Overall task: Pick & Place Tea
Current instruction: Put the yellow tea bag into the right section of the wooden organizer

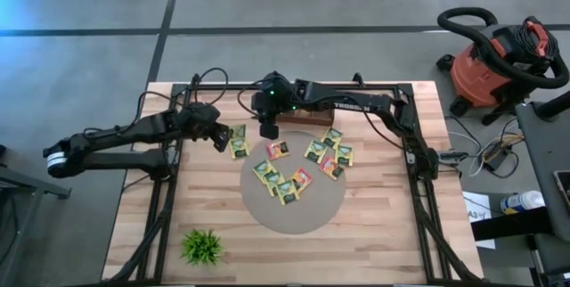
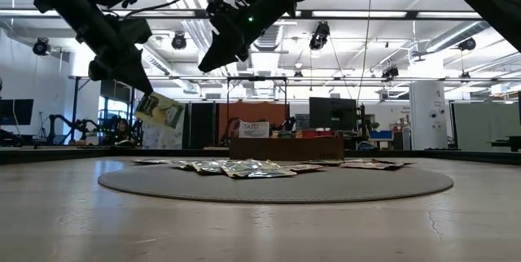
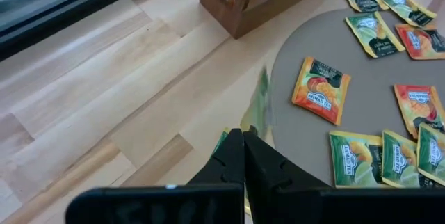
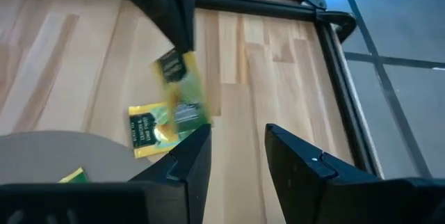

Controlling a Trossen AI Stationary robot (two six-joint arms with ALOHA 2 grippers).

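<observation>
Several tea sachets point(image 1: 298, 169), yellow-green and orange-red, lie flat on a round grey mat point(image 1: 294, 216). One more sachet point(image 1: 239, 151) lies on the wood beside the mat's left rim. My left gripper point(image 1: 223, 135) is shut on a yellow-green sachet point(image 2: 160, 110) that hangs in the air above that spot. My right gripper point(image 1: 267, 130) hovers open over the mat's far left part, nothing between its fingers point(image 4: 198, 156). A wooden box point(image 1: 303, 114) stands at the far side of the mat. My left gripper pinches the sachet's upper edge point(image 4: 172, 56) between its two shut fingers point(image 3: 240, 156), coming from above at a slant. The sachet hangs tilted below the fingertips, lifted clear of the table and of the sachet point(image 4: 149, 132) lying beneath it.
A small green plant point(image 1: 203, 246) stands near the table's front left corner. A black frame point(image 1: 419, 158) runs along the table's sides. A red shop vacuum point(image 1: 494, 60) stands on the floor beyond the far right corner. Bare wood lies left of and in front of the mat.
</observation>
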